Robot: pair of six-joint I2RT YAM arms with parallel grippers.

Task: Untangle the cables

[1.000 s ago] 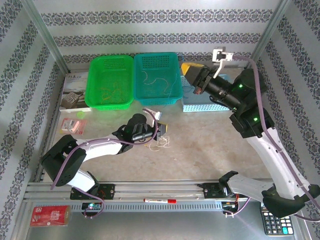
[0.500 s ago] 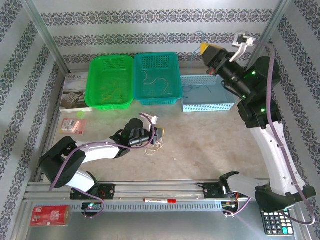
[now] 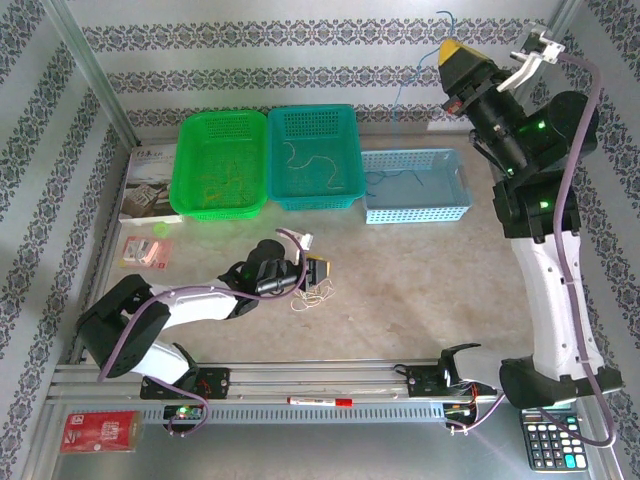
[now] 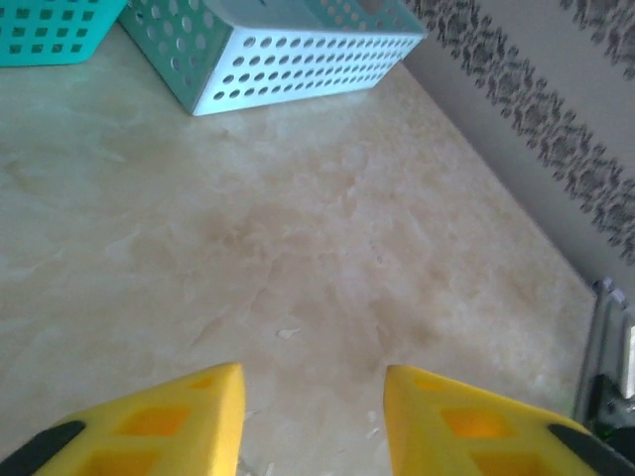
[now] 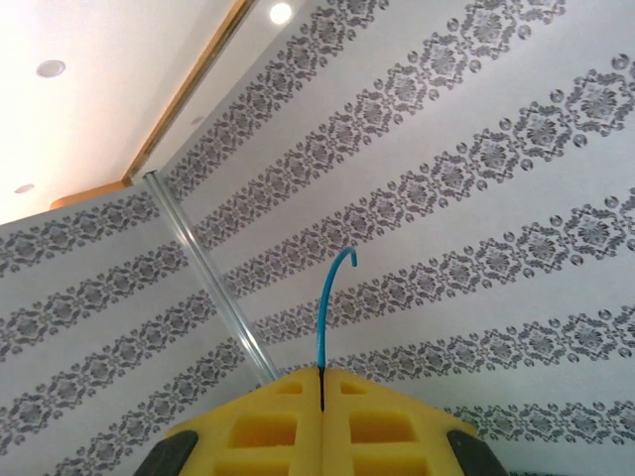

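A small tangle of thin white and yellowish cables [image 3: 316, 294] lies on the table just in front of my left gripper [image 3: 319, 268]. That gripper stands open low over the table, with bare tabletop between its yellow fingers [image 4: 313, 382]. My right gripper [image 3: 450, 48] is raised high at the back right, shut on a blue cable [image 5: 332, 297]. The cable's short end curls up out of the closed jaws [image 5: 322, 382], and its rest trails down to the left [image 3: 405, 88]. More blue cable [image 3: 392, 178] lies in the pale blue basket [image 3: 455, 212].
A green basket [image 3: 187, 196] and a teal basket [image 3: 277, 194] with thin wires in them stand at the back beside the pale blue basket [image 4: 298, 59]. A booklet [image 3: 148, 185] and a pink card [image 3: 145, 250] lie at the left. A red marker [image 3: 320, 401] rests on the front rail.
My right arm has swung up and to the right, lifting the blue cable away from the baskets. My left gripper has opened beside the small tangle.
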